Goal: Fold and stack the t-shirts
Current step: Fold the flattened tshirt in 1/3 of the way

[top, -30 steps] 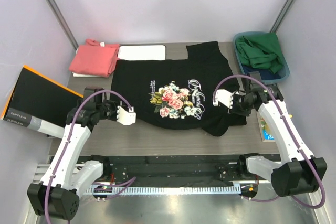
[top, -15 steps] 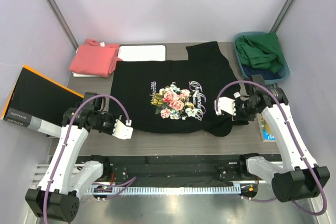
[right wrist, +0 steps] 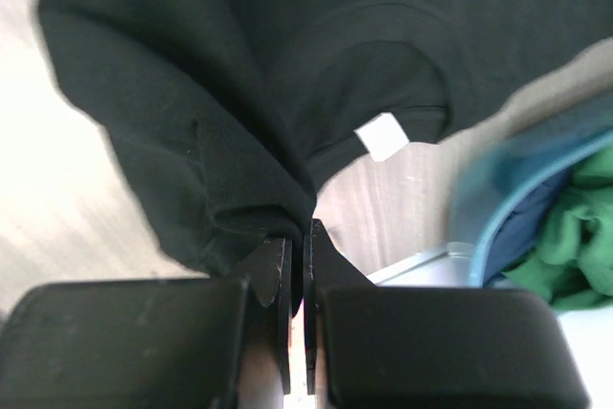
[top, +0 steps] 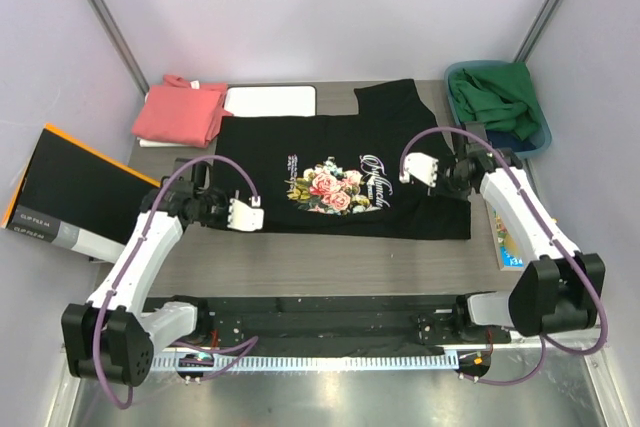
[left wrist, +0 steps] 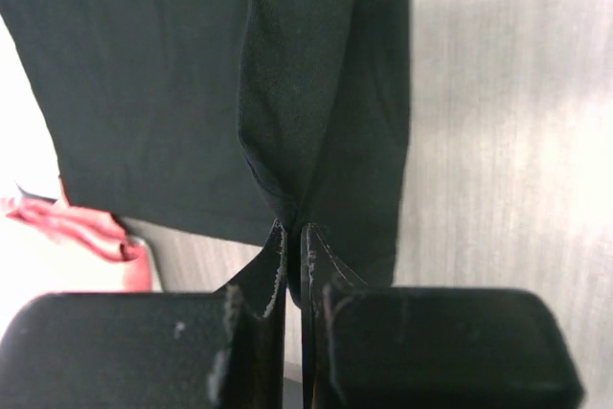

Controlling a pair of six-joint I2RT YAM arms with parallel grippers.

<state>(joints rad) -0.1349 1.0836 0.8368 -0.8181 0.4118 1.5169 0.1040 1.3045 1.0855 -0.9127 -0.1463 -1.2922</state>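
One tee looks finished: the salmon-pink tee [top: 180, 112] lies folded at the far left of the desk [top: 330, 262]. The black tee [top: 340, 187] lies flat at the centre, print up, judged only partly folded. The left pincer [left wrist: 292, 237] is clamped on its left edge, and the right pincer [right wrist: 295, 232] is clamped on bunched cloth near the collar. Remaining work: complete the folds, then stack. The blue bin [top: 450, 87] at the far right holds green cloth [top: 495, 97] over something dark blue.

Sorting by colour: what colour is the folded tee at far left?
The tee is salmon pink; top external view.
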